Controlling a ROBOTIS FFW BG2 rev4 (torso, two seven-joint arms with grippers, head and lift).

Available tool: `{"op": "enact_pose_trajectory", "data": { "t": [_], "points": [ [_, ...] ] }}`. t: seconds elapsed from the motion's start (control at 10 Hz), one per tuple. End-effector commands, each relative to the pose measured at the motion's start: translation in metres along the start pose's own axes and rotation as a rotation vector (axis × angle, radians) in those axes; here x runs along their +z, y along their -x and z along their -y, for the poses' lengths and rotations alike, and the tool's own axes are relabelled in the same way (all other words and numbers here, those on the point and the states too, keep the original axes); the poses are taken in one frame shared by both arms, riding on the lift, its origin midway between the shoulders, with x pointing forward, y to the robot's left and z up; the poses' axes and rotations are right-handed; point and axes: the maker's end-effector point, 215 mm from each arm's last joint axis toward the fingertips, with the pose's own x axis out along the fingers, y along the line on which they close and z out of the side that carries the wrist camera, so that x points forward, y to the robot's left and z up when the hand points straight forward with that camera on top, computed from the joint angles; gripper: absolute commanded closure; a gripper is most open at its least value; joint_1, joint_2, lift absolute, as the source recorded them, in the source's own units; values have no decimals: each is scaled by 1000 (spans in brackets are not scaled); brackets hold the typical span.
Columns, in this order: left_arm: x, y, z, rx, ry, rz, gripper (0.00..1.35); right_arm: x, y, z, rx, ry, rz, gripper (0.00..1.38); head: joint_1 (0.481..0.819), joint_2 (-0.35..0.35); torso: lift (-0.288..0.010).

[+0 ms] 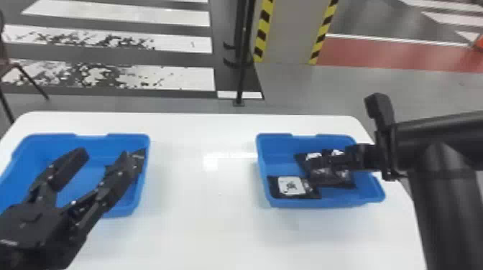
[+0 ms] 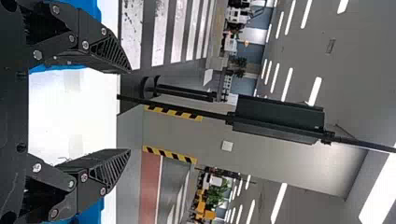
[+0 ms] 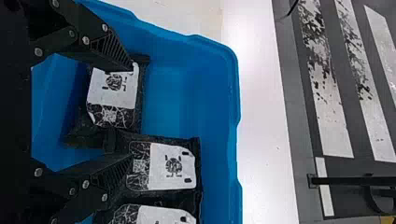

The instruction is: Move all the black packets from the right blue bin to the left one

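Over the left blue bin [image 1: 81, 138], my left gripper [image 1: 107, 154] holds its fingers wide apart; the left wrist view has the same gripper [image 2: 130, 111] open with nothing between its tips. A black packet [image 1: 139, 155] leans by that bin's right wall, partly behind a finger. In the right blue bin [image 1: 276, 143] is my right gripper [image 1: 339, 161]. The right wrist view has this gripper [image 3: 130, 112] open, one fingertip over a white-labelled packet [image 3: 112, 91], the other beside a second packet [image 3: 170, 165]. A third packet [image 3: 161, 217] lies next to the second.
Both bins stand on a white table [image 1: 201, 194], with a wide stretch of tabletop between them. Behind the table are a black pole [image 1: 241, 71] on the floor and a column with yellow-black striped edges. The right forearm reaches in above the table's right edge.
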Motion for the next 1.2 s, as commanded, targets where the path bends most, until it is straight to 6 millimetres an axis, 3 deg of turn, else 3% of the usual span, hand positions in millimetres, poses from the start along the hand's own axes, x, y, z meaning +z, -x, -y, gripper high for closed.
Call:
{"op": "enact_pose_trajectory", "data": {
  "t": [0.0, 0.3, 0.7, 1.1],
  "points": [
    [1, 0, 0, -1, -1, 4, 470, -4, -9, -8, 20, -4, -22, 412, 695, -151, -140],
    [1, -1, 1, -2, 1, 9, 470, -14, -27, -27, 48, 22, -69, 412, 695, -127, -140],
    [0, -2, 0, -1, 3, 12, 470, -20, -41, -37, 47, 48, -109, 412, 695, -104, -140],
    [4, -2, -2, 1, 5, 37, 470, -25, -50, -35, 11, 66, -141, 412, 695, -89, -140]
  ]
}}
